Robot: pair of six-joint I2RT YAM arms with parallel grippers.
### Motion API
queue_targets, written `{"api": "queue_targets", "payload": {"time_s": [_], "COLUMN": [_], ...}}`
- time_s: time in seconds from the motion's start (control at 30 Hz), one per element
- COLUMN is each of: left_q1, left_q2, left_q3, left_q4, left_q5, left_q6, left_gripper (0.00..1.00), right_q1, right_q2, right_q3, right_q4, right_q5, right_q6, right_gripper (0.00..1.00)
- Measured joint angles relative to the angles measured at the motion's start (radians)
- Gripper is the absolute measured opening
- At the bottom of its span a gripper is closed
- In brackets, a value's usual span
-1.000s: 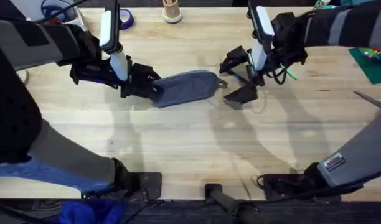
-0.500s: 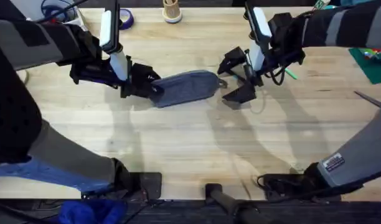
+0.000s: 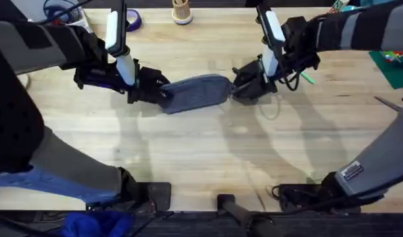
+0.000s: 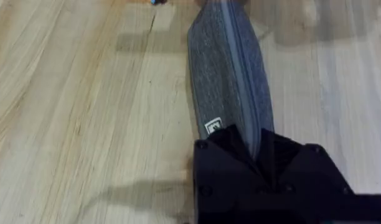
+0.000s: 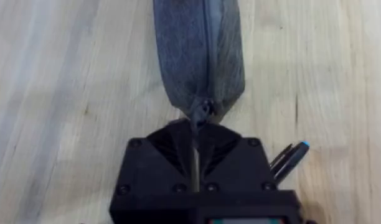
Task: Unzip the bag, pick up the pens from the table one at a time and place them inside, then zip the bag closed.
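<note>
The grey-blue bag [image 3: 196,93] lies across the middle of the table [image 3: 208,155], its zipper closed along the top [image 4: 240,56]. My left gripper [image 3: 157,93] is shut on the bag's left end [image 4: 256,146]. At the right end, my right gripper [image 3: 240,89] is closing on the zipper pull tab [image 5: 197,121]. A dark pen [image 5: 290,157] with a blue tip lies on the wood just beside the right gripper. The green pen [image 3: 309,78] shows behind the right arm's wrist.
A roll of blue tape [image 3: 133,20] and a small wooden holder [image 3: 182,12] stand at the back edge. A green mat [image 3: 391,66] with coloured bits lies at the far right, with a dark thin object [image 3: 390,103] in front of it.
My right gripper was open beside the bag's right end; it has moved left and is closing on the zipper pull. The left gripper and the bag have stayed put.
</note>
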Motion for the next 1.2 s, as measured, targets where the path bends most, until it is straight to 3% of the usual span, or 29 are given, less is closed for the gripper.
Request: {"api": "queue_targets", "payload": {"time_s": [0.03, 0.13, 1.2], "left_q1": [0.000, 0.000, 0.000], "left_q2": [0.000, 0.000, 0.000], "left_q3": [0.000, 0.000, 0.000], "left_q4": [0.000, 0.000, 0.000], "left_q5": [0.000, 0.000, 0.000], "left_q6": [0.000, 0.000, 0.000], "left_gripper": [0.042, 0.042, 0.042], "right_q1": [0.000, 0.000, 0.000], "right_q2": [0.000, 0.000, -0.003], "right_q3": [0.000, 0.000, 0.000], "right_q4": [0.000, 0.000, -0.002], "right_q5": [-0.001, -0.001, -0.006], "right_q6": [0.001, -0.001, 0.039], "right_gripper": [0.072, 0.032, 0.029]}}
